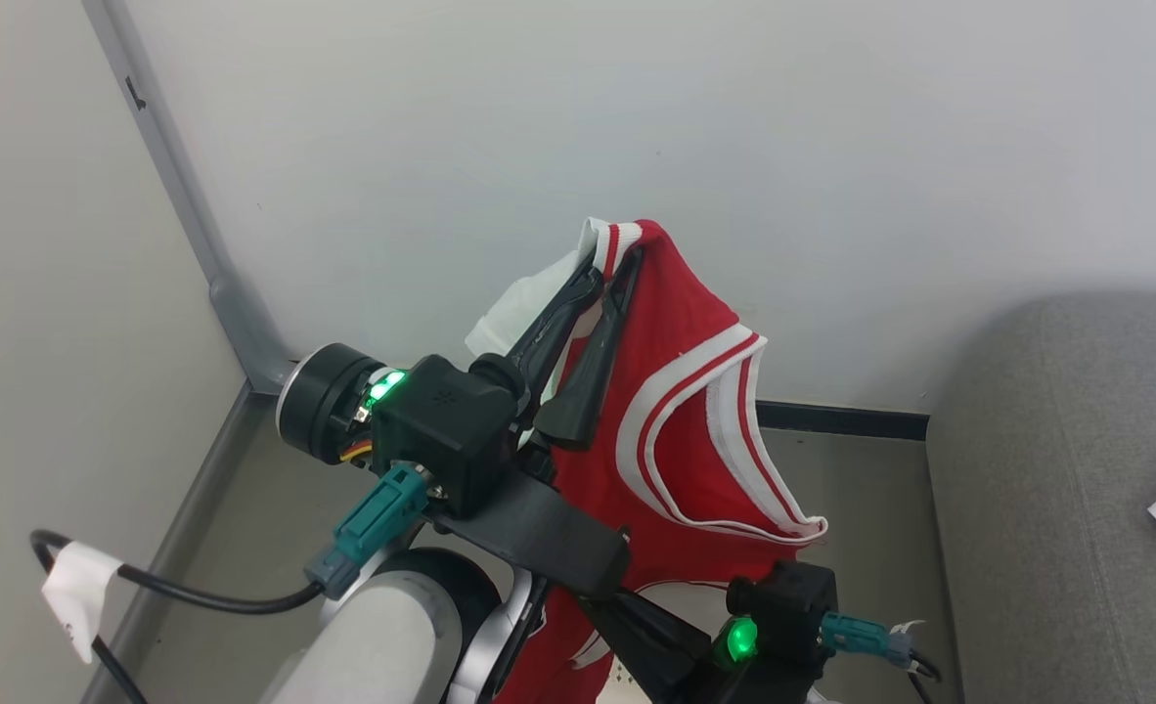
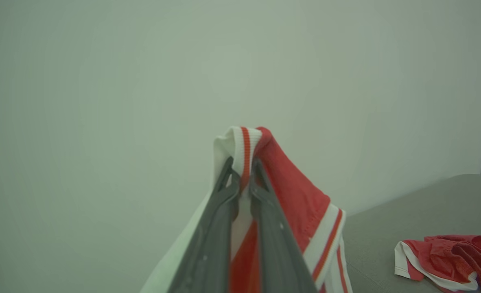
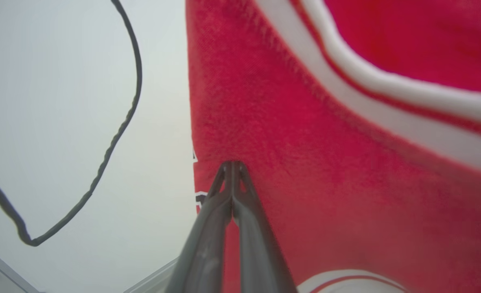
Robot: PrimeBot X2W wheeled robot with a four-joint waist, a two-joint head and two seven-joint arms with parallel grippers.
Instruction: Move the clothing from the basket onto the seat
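Left gripper [image 1: 613,266] clamped on striped trim of one red jersey [image 1: 695,391], right gripper [image 3: 232,165] closed against its fabric, hold unclear, second red garment [image 2: 448,256] on grey seat [image 2: 407,211], dark lettering [image 3: 198,198] unreadable

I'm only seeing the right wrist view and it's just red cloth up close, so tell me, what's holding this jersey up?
Observer: The left claw is shut on the striped white trim at the top of the jersey, which hangs from it in front of the pale wall.
Operator: Okay, where's the seat from there?
Observer: The grey seat is to the robot's right of the hanging jersey.
Operator: Anything lying on it?
Observer: Yes, another red garment with white trim lies crumpled on the cushion.
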